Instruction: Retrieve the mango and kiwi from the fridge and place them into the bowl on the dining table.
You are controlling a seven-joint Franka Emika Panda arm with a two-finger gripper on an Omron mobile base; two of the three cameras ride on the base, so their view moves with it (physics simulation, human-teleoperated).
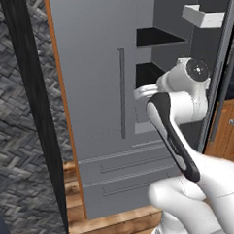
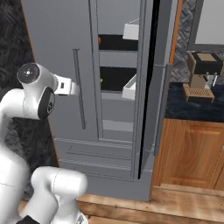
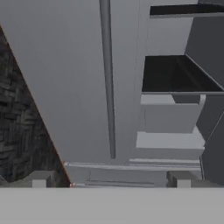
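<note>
step: reach for left fridge door's handle | gripper: wide open, holding nothing | tip: steer to the shut left door's handle, not the dark shelves

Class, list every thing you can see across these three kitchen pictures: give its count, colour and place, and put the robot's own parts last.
fridge: one, matte grey, centre, right door open, left shut.
bar handle: one, grey, upright on the shut left door.
door shelves: two, white, on the open door.
drawers: two, grey, below the doors.
small items: two, one orange and one green, on dark inner shelves; too small to name.
coffee machine: one, tan, on the dark counter to the right.
cabinet: one, brown wood, under that counter.
end effector: one, open, facing the fridge.
</note>
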